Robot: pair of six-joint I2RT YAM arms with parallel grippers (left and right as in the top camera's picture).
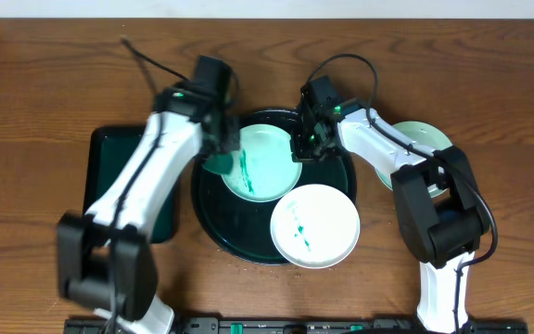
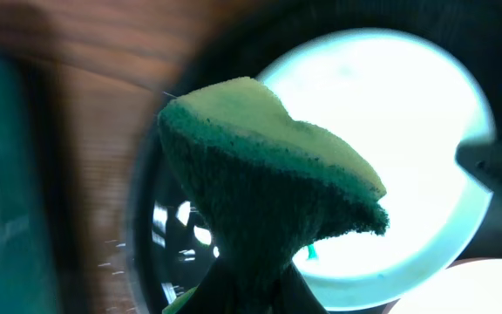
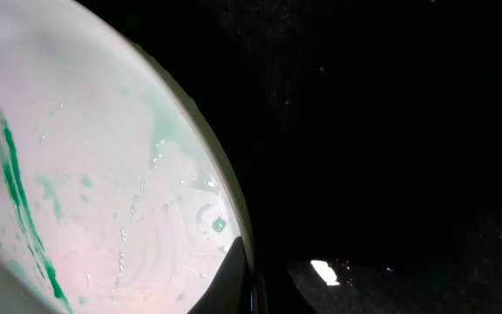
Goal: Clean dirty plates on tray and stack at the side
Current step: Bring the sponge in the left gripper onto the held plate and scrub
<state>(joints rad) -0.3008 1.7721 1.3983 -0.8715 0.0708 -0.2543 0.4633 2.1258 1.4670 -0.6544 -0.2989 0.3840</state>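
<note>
The big round tray (image 1: 213, 215) sits in the middle of the table (image 1: 44, 93), and two plates lie on it. The back plate (image 1: 265, 172) is pale green with a green streak. The front plate (image 1: 327, 218) is white with green marks and reaches the tray's rim. A side plate (image 1: 432, 136) lies on the table to the right, partly hidden by the right arm. A small tray (image 1: 105, 167) lies to the left.

The left pincer (image 1: 217, 147) is pinching a green sponge (image 2: 268, 174) and holds it at the left edge of the back plate. The right pincer (image 1: 305, 147) is at that plate's right edge. It is pressed together.

The plates look hard, thin and light, and they could break if dropped. The back plate looks wet, so it may be slippery and slide when it is rubbed. I think the rim is the best place to hold it, while the soft sponge squashes down to wipe
</note>
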